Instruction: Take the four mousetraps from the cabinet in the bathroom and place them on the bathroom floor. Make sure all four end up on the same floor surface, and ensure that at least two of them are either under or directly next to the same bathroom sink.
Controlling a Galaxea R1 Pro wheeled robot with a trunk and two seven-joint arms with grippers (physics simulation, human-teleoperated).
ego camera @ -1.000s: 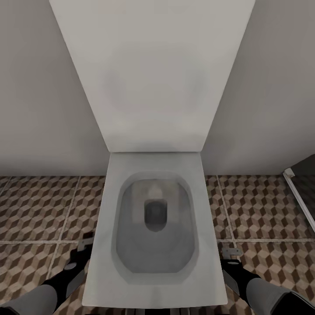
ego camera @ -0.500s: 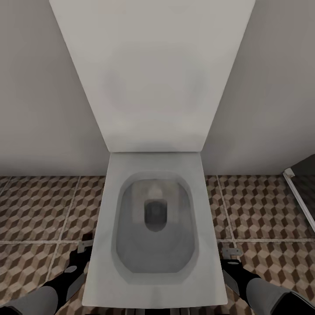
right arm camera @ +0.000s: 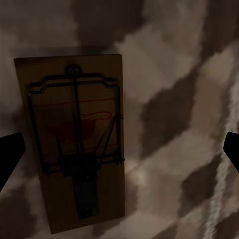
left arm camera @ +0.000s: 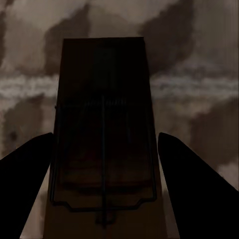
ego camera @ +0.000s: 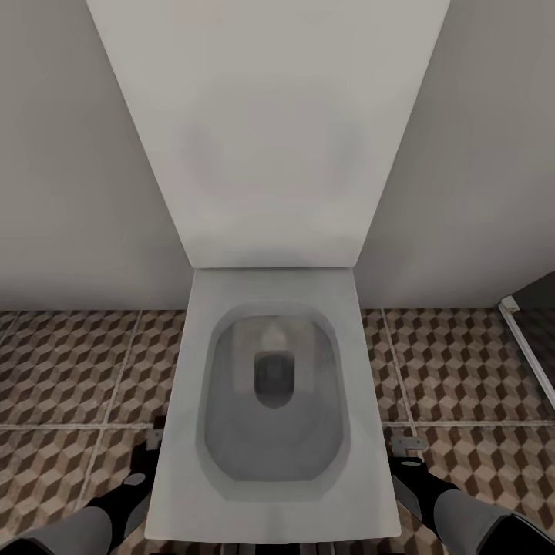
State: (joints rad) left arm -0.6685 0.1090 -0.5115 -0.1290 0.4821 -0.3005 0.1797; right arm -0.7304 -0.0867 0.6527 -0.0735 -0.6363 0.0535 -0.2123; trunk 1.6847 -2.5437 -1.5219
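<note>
One mousetrap point(left arm camera: 102, 89), a brown board with a dark wire bar, sits between the fingers of my left gripper point(left arm camera: 104, 144), which is shut on its long sides just above the bathroom floor point(left arm camera: 199, 99). In the head view, my left gripper point(ego camera: 154, 445) hangs low beside the toilet's left side. A second mousetrap point(right arm camera: 74, 149) lies flat on the cube-pattern tiles point(right arm camera: 169, 99), under my open right gripper point(right arm camera: 119, 149), whose fingertips stand far apart and clear of it. My right gripper point(ego camera: 405, 449) is low at the toilet's right side. The cabinet and the sink are out of view.
A white toilet point(ego camera: 270, 493) with its lid raised against the pale wall point(ego camera: 69, 193) stands straight ahead between my two arms. Patterned floor tiles point(ego camera: 69, 362) spread to either side. A dark panel with a white rail point(ego camera: 524, 347) runs along the right edge.
My left arm has drawn back and lower beside the toilet, so its gripper shows closer to the picture's bottom edge. The right arm and the camera have held still.
</note>
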